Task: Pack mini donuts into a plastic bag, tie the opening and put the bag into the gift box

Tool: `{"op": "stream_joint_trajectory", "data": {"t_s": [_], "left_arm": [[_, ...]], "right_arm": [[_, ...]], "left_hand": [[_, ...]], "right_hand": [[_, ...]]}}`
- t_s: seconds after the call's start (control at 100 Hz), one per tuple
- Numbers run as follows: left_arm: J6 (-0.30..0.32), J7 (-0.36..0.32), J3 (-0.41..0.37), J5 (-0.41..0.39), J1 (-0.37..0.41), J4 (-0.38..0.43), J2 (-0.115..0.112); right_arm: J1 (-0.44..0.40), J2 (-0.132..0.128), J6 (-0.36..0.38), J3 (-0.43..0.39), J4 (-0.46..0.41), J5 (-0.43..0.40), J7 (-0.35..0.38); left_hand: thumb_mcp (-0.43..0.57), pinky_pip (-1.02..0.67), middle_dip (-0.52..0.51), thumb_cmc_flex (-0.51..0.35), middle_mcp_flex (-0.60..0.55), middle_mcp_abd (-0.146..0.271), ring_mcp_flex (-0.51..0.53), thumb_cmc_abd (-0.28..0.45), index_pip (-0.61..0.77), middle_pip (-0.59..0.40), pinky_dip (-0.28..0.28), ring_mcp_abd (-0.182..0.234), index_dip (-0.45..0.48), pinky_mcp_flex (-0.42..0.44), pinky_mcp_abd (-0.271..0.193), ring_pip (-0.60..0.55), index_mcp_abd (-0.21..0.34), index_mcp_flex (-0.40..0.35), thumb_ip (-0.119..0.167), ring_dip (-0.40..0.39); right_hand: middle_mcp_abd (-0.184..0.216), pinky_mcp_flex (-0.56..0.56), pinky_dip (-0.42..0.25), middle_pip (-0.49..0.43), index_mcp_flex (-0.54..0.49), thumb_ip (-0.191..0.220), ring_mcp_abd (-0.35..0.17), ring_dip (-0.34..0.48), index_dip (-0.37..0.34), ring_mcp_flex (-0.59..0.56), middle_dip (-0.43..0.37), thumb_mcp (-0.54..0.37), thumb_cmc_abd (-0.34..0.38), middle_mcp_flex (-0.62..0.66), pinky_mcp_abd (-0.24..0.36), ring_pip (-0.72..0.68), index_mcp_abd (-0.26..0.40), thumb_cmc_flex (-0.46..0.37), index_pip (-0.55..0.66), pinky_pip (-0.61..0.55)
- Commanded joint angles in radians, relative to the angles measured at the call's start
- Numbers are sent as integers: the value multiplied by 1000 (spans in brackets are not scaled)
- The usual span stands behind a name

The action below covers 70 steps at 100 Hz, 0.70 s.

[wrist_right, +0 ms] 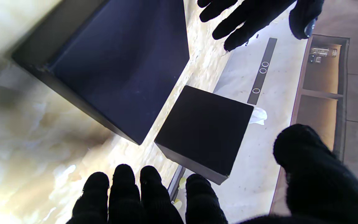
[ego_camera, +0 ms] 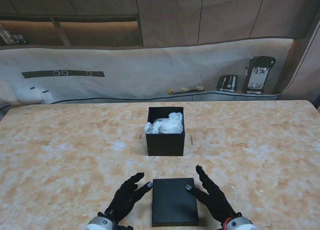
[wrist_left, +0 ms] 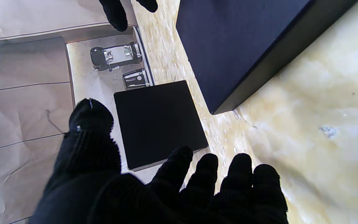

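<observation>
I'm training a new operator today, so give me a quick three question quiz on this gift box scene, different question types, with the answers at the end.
1. True or false: the lid is already on the gift box.
2. Multiple choice: where is the plastic bag? A, on the table beside the box; B, inside the open gift box; C, in the left hand.
3. Short answer: how do the left hand and right hand stand relative to the lid?

Key:
1. False. The lid lies flat on the table, nearer to me than the box.
2. B.
3. One on each side of it, fingers apart, neither holding it.
</observation>
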<state>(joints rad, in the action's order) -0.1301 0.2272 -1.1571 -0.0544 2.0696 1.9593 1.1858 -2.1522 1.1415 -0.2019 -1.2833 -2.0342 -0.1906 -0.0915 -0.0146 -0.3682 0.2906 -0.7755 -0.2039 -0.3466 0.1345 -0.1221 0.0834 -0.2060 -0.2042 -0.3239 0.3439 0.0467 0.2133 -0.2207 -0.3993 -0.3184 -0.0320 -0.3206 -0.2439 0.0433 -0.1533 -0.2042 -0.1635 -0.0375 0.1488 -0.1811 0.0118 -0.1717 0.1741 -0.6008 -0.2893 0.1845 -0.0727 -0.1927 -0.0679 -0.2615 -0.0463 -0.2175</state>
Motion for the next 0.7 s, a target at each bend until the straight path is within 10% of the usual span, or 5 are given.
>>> {"op": "stream_joint_trajectory", "data": {"t_s": [0.0, 0.69], "left_arm": [[-12, -15, 9, 9, 4, 1, 8], [-48, 48, 63, 66, 13, 2, 29]], "right_arm": [[-17, 14, -12, 16, 7, 9, -2], [-25, 23, -7, 45, 20, 20, -43]], "left_hand": [[-9, -19, 7, -9, 26, -4, 1, 20, -38, -14, -8, -7, 11, -3, -43, -11, 6, 14, 11, -14], [-4, -57, 24, -55, 25, -13, -12, 55, -32, -27, -27, -21, 28, 3, -30, -47, 6, 6, 10, -28]], "right_hand": [[-5, 0, 24, 7, -10, -31, -6, 21, 9, 28, -36, 19, 11, -22, 47, 13, 8, 25, -19, 31], [-28, 0, 33, 33, -10, -26, 12, 14, 3, 44, -47, -49, -56, -27, 31, -3, -15, 23, -12, 79]]}}
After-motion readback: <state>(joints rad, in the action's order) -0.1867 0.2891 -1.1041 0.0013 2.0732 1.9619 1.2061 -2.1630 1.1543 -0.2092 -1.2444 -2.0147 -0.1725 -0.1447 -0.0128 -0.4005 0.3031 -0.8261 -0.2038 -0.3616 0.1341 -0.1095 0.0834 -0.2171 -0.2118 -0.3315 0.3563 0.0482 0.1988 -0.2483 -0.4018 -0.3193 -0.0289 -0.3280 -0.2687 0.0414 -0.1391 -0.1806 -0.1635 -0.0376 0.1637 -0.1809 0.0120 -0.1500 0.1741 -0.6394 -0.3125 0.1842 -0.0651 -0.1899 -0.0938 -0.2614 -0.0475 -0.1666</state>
